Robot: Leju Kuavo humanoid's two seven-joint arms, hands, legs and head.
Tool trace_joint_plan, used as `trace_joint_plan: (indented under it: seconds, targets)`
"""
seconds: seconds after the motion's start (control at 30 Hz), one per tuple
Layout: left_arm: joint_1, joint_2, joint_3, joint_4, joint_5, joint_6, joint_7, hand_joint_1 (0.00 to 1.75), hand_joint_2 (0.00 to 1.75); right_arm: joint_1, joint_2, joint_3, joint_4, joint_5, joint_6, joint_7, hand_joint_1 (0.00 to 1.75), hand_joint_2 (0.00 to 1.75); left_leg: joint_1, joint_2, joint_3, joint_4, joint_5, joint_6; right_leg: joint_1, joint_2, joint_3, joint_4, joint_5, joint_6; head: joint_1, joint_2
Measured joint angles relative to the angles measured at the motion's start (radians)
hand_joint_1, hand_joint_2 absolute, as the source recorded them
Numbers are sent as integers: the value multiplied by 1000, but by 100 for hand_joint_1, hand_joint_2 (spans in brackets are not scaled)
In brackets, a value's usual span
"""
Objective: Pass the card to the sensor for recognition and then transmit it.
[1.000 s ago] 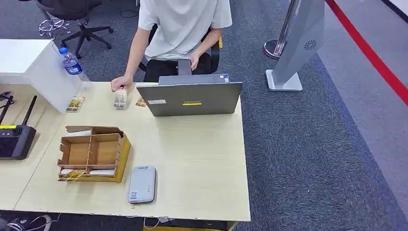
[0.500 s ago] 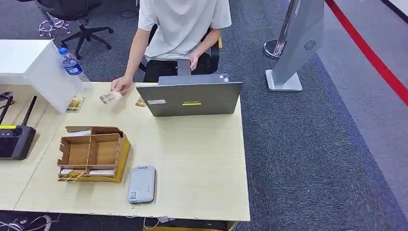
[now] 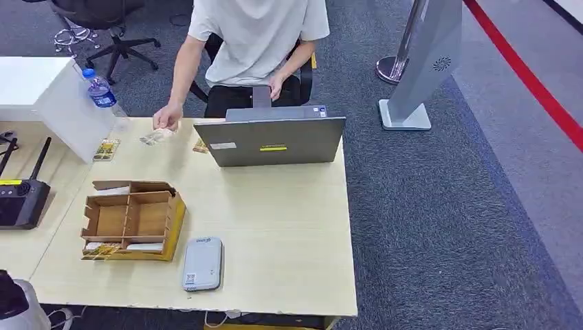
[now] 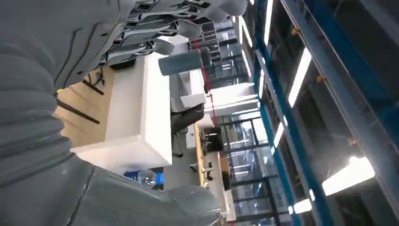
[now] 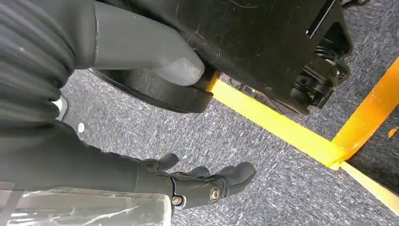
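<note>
Card at far side of desk under person's hand; both robot hands empty.
Card (image 3: 155, 137) sits upper left of the head view on the desk (image 3: 275, 227), touching the person's hand (image 3: 167, 117), just left of the laptop (image 3: 270, 139). Grey card reader (image 3: 203, 263) lower centre, beside the cardboard organizer (image 3: 133, 220). Left hand (image 4: 155, 28) fingers spread, holding nothing. Right hand (image 5: 188, 141) loosely apart over carpet, also holding nothing.

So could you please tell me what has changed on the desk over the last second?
The person's hand lifted the small packet and moved it a little to the left over the desk. The robot's left arm has come into the head view at the bottom corner. The card box, sensor and laptop stayed put.
</note>
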State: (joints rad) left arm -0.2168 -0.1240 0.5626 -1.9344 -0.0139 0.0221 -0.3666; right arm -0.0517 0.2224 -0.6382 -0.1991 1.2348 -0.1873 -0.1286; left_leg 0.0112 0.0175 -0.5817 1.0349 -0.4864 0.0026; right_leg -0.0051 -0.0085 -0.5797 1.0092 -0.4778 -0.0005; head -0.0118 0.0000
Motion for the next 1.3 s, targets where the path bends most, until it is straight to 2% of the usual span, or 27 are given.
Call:
trace_joint_plan:
  seconds: [0.87,0.9,1.3]
  targets:
    - [-282,127,-487,219,-770,21,247,0,175,-12,-7,34,0,49,38,69,0,175,0,1,0,1,0,0,0,1,-1,0,1,-1,0,0]
    - [-295,130,-503,229,-795,22,256,175,175,-13,-8,35,0,51,39,73,0,175,0,1,0,1,0,0,0,1,-1,0,1,-1,0,0]
    - [-410,175,-697,328,-1111,22,370,175,175,-21,-10,70,0,91,59,123,0,175,0,1,0,1,1,0,0,1,0,0,1,-1,0,0]
